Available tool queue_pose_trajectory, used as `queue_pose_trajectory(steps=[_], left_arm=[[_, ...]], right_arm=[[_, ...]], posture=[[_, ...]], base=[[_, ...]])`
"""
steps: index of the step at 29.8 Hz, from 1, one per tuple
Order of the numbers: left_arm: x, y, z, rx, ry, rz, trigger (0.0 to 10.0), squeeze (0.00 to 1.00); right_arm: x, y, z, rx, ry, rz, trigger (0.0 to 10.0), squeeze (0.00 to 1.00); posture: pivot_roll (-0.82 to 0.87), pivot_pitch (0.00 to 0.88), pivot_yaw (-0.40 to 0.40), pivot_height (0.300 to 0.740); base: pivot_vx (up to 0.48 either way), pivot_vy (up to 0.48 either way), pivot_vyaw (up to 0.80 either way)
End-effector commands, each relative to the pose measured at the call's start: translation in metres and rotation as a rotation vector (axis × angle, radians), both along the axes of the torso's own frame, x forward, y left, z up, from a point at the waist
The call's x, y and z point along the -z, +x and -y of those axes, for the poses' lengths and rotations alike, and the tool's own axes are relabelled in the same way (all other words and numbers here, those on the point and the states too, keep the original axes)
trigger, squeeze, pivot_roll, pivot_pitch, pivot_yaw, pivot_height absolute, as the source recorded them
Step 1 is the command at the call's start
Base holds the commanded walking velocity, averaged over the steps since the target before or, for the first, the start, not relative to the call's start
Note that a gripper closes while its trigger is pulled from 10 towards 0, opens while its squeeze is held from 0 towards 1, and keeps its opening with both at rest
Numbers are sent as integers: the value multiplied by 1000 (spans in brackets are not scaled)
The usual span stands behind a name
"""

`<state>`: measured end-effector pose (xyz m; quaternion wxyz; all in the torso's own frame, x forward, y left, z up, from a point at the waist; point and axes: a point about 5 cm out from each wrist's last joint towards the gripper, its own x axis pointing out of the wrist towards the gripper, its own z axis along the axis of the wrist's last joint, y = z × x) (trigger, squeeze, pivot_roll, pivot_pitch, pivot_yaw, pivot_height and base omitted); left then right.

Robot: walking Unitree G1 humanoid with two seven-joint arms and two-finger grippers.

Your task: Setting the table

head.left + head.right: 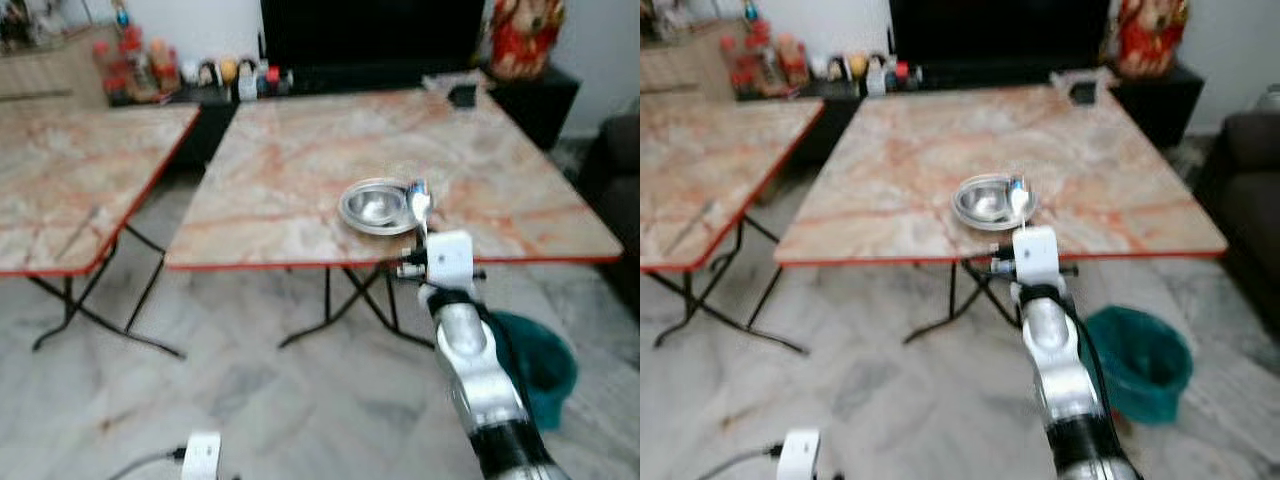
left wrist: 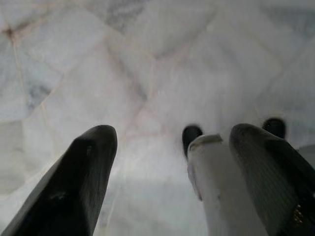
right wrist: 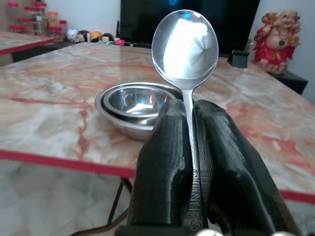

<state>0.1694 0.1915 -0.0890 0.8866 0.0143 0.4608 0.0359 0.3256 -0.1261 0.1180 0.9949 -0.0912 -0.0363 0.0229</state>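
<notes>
Spoon pinched upright at the worktop's near edge, steel bowl just beyond it.

Low over the marble floor (image 2: pixel 147 64), the left tool (image 2: pixel 167 162) hangs with fingers spread. On the worktop (image 1: pixel 300 160), the steel bowl (image 1: pixel 376 206) sits near the red front edge. Just right of the bowl, the right tool (image 3: pixel 191 147) has its fingers pressed on the spoon (image 3: pixel 185 44) handle, holding the spoon's head above the bowl's rim.
</notes>
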Motion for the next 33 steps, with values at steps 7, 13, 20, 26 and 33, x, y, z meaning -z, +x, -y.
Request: queue_pose_trajectory(steps=[7,13,20,26,33], left_arm=[[-1,2,0,-25,-10,12,10000,0],[-2,3,0,-36,-20,21,10000,0],[-2,4,0,-34,-18,21,10000,0],[-2,5,1,-30,-20,21,10000,0],[-2,5,1,-34,-20,21,10000,0]], right_arm=[[-6,3,4,9,-5,13,10000,0],[-6,3,6,21,1,13,10000,0],[-6,4,8,38,23,7,10000,0],[-5,6,9,42,13,-3,10000,0],[-7,5,6,29,19,12,10000,0]], posture=[[-21,18,73,740],[-25,24,76,740],[-32,21,77,740],[-31,19,75,740],[-27,21,73,740]], base=[[0,0,0],[47,0,0],[348,0,0],[355,0,-533],[363,0,0]])
